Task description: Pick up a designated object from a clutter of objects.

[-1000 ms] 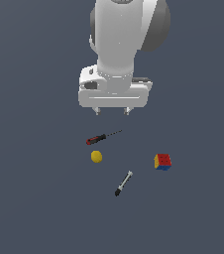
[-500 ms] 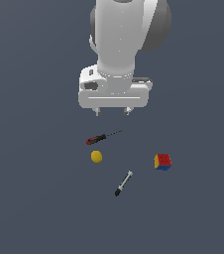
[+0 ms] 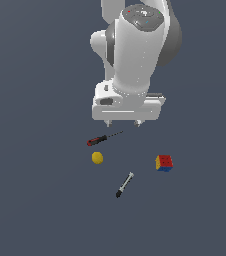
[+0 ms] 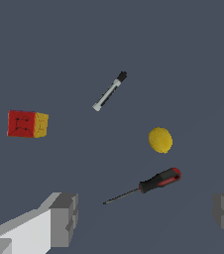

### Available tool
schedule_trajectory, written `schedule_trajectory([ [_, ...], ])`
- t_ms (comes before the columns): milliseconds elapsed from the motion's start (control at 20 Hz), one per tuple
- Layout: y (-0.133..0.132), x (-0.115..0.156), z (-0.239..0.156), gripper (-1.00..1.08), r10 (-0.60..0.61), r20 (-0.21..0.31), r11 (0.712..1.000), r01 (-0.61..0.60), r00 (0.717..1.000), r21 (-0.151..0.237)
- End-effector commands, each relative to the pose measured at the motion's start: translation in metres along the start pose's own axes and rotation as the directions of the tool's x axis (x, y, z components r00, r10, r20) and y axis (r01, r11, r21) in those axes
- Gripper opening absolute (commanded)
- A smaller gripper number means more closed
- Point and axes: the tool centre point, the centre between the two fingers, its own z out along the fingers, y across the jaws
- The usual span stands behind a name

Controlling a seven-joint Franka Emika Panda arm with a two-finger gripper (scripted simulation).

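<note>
The multicoloured cube (image 3: 164, 163), with red, yellow and blue faces, lies on the grey floor toward the exterior view's right. It also shows in the wrist view (image 4: 27, 124). My gripper (image 3: 123, 122) hangs open and empty above the clutter, over the tip end of the red-and-black-handled screwdriver (image 3: 97, 140), and well apart from the cube. In the wrist view the gripper (image 4: 146, 216) has its two fingers (image 4: 64, 218) spread wide, with the screwdriver (image 4: 156, 182) between them.
A small yellow ball (image 3: 97, 158) lies just below the screwdriver and shows in the wrist view (image 4: 160, 140). A thin black-and-silver tool (image 3: 125, 184) lies between the ball and the cube, also in the wrist view (image 4: 109, 91).
My gripper has moved slightly lower and toward the exterior view's right. The objects have not moved.
</note>
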Motion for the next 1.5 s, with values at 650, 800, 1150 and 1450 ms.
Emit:
schedule_trajectory([
  [650,-0.143,0.051,0.117,1.00,0.077,-0.031,0.997,-0.076,0.997,0.023],
  [800,-0.167,0.053,0.137,1.00,0.090,-0.033,0.995,-0.089,0.995,0.032],
  [1150,-0.202,0.052,0.167,1.00,0.111,-0.034,0.993,-0.110,0.993,0.049],
  [1450,-0.208,0.051,0.173,1.00,0.114,-0.033,0.992,-0.112,0.993,0.051],
])
